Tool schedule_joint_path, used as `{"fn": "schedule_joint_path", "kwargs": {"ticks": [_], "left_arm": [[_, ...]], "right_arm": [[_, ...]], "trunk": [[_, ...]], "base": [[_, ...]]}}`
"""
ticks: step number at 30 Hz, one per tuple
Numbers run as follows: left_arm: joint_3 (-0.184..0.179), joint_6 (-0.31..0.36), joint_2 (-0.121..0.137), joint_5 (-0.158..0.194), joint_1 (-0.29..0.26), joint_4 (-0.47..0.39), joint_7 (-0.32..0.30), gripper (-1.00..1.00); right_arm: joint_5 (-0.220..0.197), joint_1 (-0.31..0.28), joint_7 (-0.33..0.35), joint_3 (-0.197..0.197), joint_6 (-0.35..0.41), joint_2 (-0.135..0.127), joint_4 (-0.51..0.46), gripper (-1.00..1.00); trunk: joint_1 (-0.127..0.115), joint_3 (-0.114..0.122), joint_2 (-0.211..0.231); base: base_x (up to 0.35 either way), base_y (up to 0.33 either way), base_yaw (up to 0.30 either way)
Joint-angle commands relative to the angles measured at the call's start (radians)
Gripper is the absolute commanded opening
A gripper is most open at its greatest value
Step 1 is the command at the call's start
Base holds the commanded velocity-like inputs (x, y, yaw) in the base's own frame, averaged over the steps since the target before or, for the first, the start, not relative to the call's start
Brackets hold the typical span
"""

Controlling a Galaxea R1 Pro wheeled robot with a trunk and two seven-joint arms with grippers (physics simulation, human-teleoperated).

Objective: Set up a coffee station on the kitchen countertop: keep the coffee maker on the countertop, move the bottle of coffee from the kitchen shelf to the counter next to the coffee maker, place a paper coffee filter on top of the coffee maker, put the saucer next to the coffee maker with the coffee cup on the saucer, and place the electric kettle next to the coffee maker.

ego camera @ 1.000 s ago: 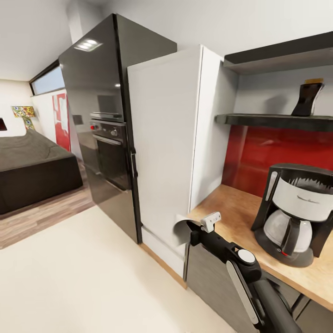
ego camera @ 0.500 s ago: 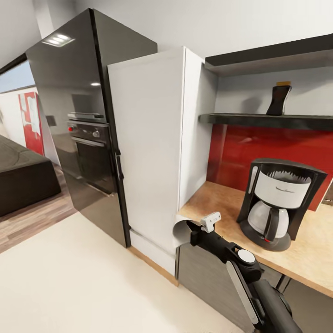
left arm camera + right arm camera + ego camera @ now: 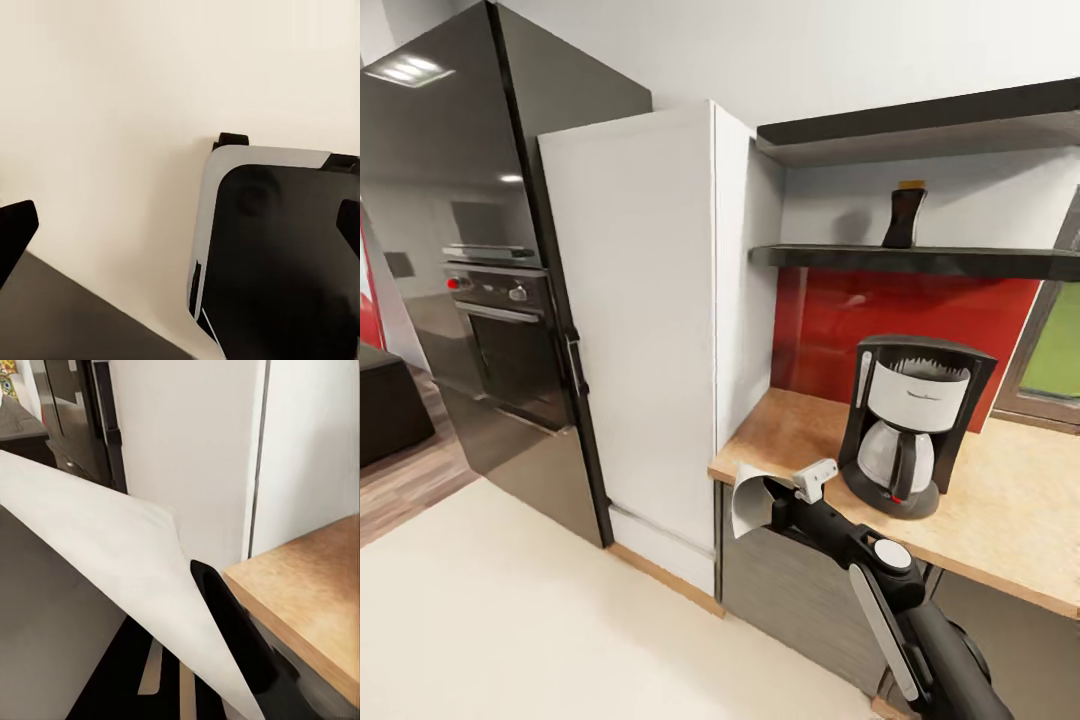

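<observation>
view swung right over the last second: fridge (image 3: 480, 250) slid toward the left edge, window (image 3: 1055, 350) now in at far right. camera motion, not objects. maker (image 3: 910, 425) now nearer frame centre, upright on counter (image 3: 1000, 510), apart from its front edge.

right gripper (image 3: 772, 490) out ahead, level with counter's left end, pinching filter (image 3: 750, 500); same pose relative to the body as before. wrist view confirms: filter (image 3: 112, 562) clamped against a dark finger (image 3: 232, 637), counter edge (image 3: 307, 585) just beside.

left jaws spread wide, nothing between, pointing at pale floor (image 3: 112, 112).

bottle (image 3: 905, 215) upright on shelf (image 3: 920, 262), above and behind maker.

judged: base turning to face counter; filter onto maker next, needs reach rightward. bottle, saucer, cup, kettle steps pending.
</observation>
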Motion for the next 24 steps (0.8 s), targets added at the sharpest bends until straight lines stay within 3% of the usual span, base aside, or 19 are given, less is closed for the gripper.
{"fn": "schedule_joint_path", "kwargs": {"ticks": [1, 10, 24], "left_arm": [[0.003, 0.007, 0.0, 0.01, 0.001, -0.002, -0.003, 1.0], [0.002, 0.006, 0.0, 0.01, 0.001, -0.002, -0.003, 1.0], [0.002, 0.005, 0.0, 0.01, 0.001, -0.002, -0.003, 1.0]], "right_arm": [[-0.013, 0.0, 0.0, 0.001, 0.009, 0.0, -0.001, -1.0], [-0.013, -0.001, 0.0, 0.001, 0.009, 0.0, -0.001, -1.0], [-0.013, -0.001, 0.0, 0.001, 0.009, 0.0, -0.002, -1.0]], "trunk": [[0.0, 0.0, -0.001], [0.0, 0.0, -0.001], [0.0, 0.0, -0.001]], "base": [[0.0, 0.268, -0.274], [0.0, 0.204, -0.274], [0.047, 0.039, -0.261]]}}
